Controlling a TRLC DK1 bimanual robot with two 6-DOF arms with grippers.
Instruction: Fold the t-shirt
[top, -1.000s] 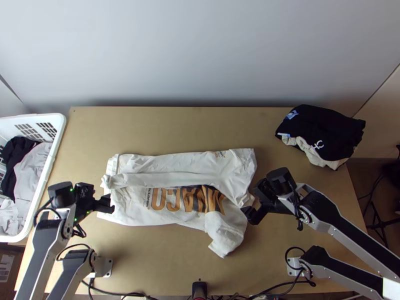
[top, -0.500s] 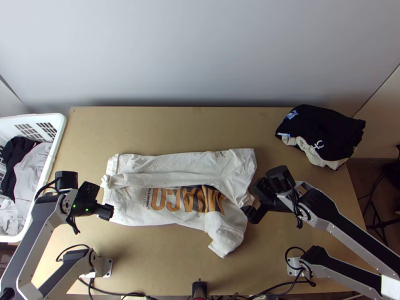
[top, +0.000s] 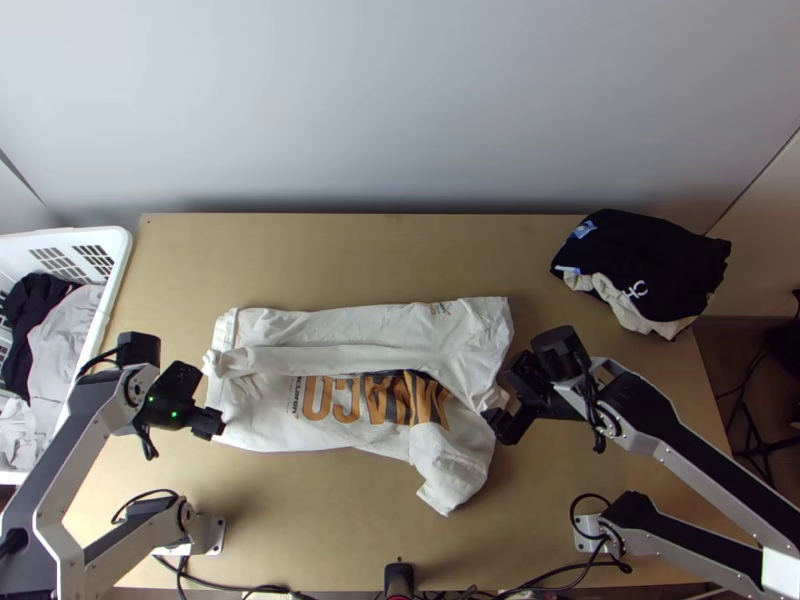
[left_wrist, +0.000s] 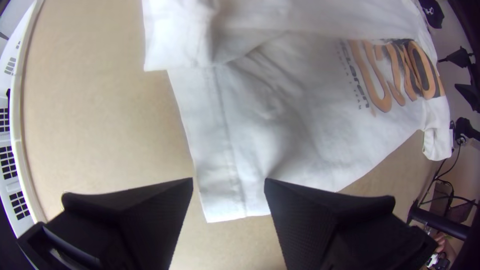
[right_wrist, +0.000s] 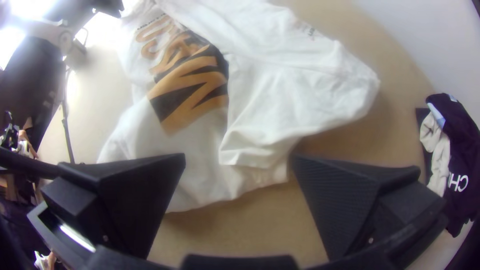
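Left gripper (top: 211, 424) and right gripper (top: 503, 408), fingers apart, are near opposite ends of the partly folded white T-shirt (top: 270, 415).

- Two grippers: the left gripper (top: 214, 424) and the right gripper (top: 502, 410).
- Two arms, one behind each gripper: left arm (top: 75, 465), right arm (top: 690, 455).
- One desk (top: 350, 260), under both grippers.
- One white shirt (top: 345, 325), between the grippers.
- One basket (top: 120, 250), left of the left gripper; inside, one black garment (top: 35, 325) and pale cloth (top: 65, 345), pieces uncountable.
- One black-and-cream heap (top: 650, 265), beyond the right gripper.
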